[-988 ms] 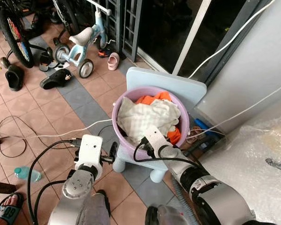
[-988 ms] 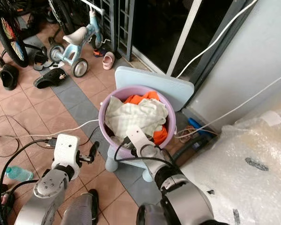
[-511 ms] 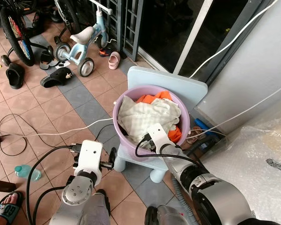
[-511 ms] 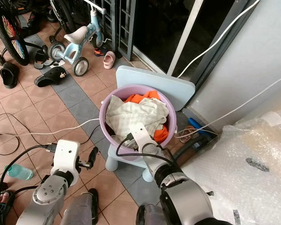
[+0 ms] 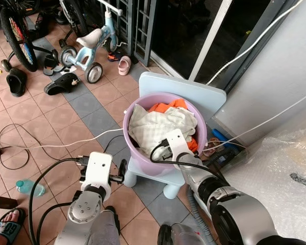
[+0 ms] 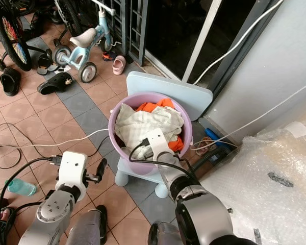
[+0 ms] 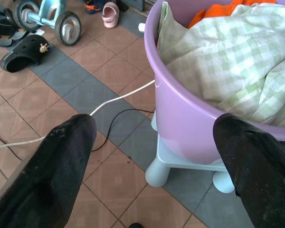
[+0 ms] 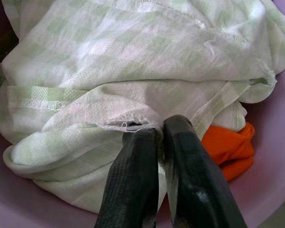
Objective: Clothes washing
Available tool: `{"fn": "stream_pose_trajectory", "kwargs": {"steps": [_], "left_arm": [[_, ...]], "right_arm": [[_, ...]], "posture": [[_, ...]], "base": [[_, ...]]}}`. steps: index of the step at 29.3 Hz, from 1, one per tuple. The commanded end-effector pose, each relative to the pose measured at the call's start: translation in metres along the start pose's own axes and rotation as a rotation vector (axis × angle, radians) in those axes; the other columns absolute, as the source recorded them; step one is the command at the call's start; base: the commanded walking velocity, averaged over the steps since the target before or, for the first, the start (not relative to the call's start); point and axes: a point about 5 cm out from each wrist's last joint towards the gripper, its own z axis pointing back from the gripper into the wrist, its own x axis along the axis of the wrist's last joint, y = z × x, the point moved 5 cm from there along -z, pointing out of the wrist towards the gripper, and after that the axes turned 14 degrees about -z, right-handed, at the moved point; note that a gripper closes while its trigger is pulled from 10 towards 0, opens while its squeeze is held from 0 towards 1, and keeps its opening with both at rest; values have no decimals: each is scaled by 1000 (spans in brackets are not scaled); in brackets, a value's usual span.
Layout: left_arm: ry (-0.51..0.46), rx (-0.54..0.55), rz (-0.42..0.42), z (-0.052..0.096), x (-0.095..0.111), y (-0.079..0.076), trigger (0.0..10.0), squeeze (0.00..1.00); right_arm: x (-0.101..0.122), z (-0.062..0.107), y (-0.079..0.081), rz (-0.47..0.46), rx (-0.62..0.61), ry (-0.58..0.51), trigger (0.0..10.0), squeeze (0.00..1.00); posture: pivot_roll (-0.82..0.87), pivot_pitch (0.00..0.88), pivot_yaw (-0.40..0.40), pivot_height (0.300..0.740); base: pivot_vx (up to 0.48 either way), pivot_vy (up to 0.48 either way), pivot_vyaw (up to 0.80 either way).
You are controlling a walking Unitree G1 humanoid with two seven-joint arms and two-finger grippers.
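1. Soft, even daylight falls on the tiled floor [image 5: 51, 117]; shadows are faint.
2. The doorway [image 5: 188, 30] beyond is dark.
3. Head views are sharp, their edges bent.
4. Close black fingers [image 7: 61, 161] look blurred.

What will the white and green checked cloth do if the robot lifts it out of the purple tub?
The white and green checked cloth lies crumpled, so it will likely droop. The right gripper pinches only an edge, so it may slip.

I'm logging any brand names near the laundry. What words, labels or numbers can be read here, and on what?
No text can be read for certain.
Sandal at the lower left edge of the left eye view: light marks on its strap, too small and blurred to read.
Purple tub, checked cloth and tricycle: no lettering visible.
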Motion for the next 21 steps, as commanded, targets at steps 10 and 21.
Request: {"fn": "stream_pose_trajectory", "kwargs": {"steps": [10, 21], "left_arm": [[-28, 109, 1, -19, 6, 27, 10000, 0], [-76, 198, 64, -37, 17, 35, 10000, 0]], "right_arm": [[92, 5, -41, -138, 7, -302, 0, 0], [149, 43, -93, -324, -32, -616, 0, 0]], "posture": [[148, 53, -102, 740], [78, 0, -72, 740]], "base": [[0, 0, 0], [0, 0, 0]]}}
